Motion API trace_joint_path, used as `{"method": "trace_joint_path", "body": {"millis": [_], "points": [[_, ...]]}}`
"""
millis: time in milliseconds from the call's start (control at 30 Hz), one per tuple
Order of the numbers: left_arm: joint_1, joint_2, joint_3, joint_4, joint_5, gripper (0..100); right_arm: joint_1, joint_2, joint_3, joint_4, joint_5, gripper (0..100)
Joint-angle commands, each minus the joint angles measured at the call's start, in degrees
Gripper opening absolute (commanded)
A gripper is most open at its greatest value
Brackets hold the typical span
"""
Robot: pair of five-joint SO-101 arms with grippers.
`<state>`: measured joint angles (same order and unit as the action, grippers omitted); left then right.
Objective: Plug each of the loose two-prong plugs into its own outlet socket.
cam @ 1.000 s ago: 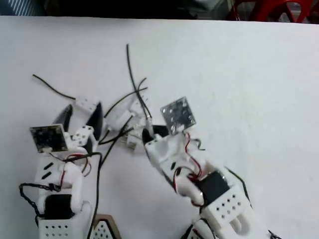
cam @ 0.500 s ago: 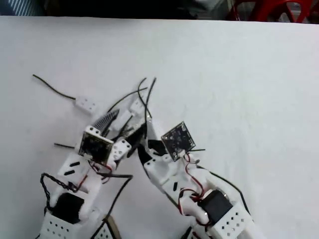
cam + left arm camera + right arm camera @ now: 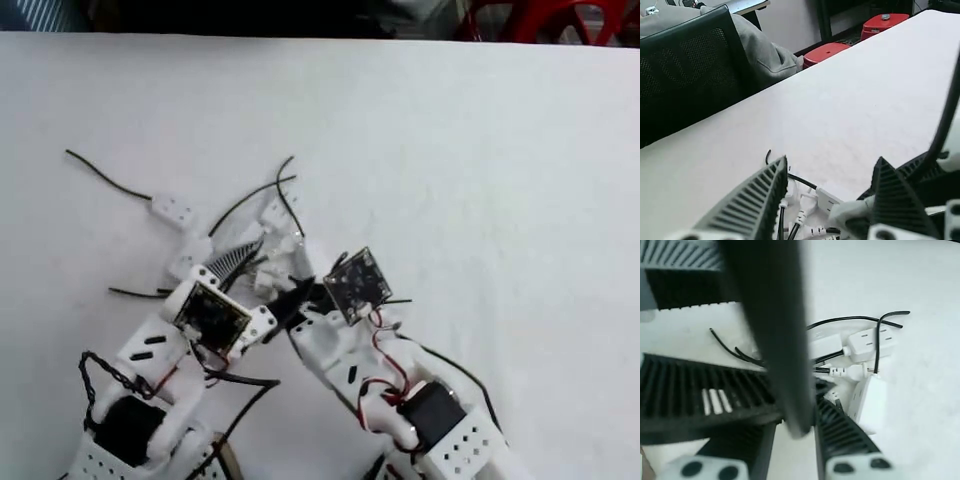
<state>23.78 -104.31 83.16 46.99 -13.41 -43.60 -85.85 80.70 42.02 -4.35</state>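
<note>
The left hand (image 3: 245,262), open, has swung in beside the tangled two-prong plugs (image 3: 277,214) (the right hand (image 3: 297,291): grip I cannot tell); a grasp seems near.

1. Bright, diffuse light is flooding the white surface (image 3: 500,150), washing out its texture.
2. Only faint, soft shadows are forming beside the cables (image 3: 100,172).
3. In the high view, the room (image 3: 250,15) beyond the far edge is lying in shade.

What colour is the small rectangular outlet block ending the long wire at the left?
White: the small rectangular outlet block shows best in the high view.
</note>
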Motion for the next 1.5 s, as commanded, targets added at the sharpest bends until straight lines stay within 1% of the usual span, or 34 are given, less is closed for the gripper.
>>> {"method": "trace_joint_path", "body": {"millis": [0,100,167,267,367,500,600,700,767,1000,1100,1200,1267,1333,1467], "points": [[-3.0,0.4,-2.3,-1.2,1.6,28,4.7,-0.6,-0.7,-0.7,0.2,1.6],[-8.3,0.7,-1.3,-3.3,2.8,28,10.2,-0.5,-0.7,-3.7,-0.2,1.6],[-10.4,0.7,0.3,-4.4,2.5,28,14.1,-0.5,-0.7,-6.2,-0.4,1.6],[-11.5,0.7,4.0,-5.7,2.4,28,19.6,-0.4,-0.7,-9.5,-0.8,1.6],[-11.5,0.7,7.3,-7.1,2.3,28,24.7,-0.4,-0.7,-11.8,-4.1,1.6],[-11.3,0.7,8.2,-7.4,2.0,28,30.3,-0.4,-0.7,-14.2,-5.2,1.6],[-11.4,0.7,8.2,-7.3,0.7,28,33.0,-0.4,-0.7,-15.3,-5.4,1.7],[-11.4,0.8,7.7,-7.2,0.7,27,35.2,-0.4,-0.7,-16.0,-9.2,1.7],[-11.4,0.8,7.1,-6.9,0.4,24,36.4,-0.4,-0.7,-16.6,-9.9,1.7],[-11.0,2.1,-1.6,1.2,0.8,23,36.7,-0.4,-0.7,-16.6,-10.2,1.7],[-11.0,9.5,-6.9,2.5,0.9,23,36.8,-0.4,-0.7,-16.6,-10.3,1.7],[-10.9,22.9,-13.8,2.5,1.3,23,37.0,-0.4,-0.7,-16.5,-10.3,1.7],[-10.9,32.9,-19.2,2.8,4.5,23,37.0,-0.4,-0.7,-16.5,-10.4,1.7],[-10.2,42.5,-25.3,5.3,7.8,24,37.0,-0.4,-0.7,-16.5,-10.4,1.7],[-6.1,60.1,-37.8,14.9,16.3,32,37.1,-0.4,-0.7,-16.5,-10.4,1.7]]}}
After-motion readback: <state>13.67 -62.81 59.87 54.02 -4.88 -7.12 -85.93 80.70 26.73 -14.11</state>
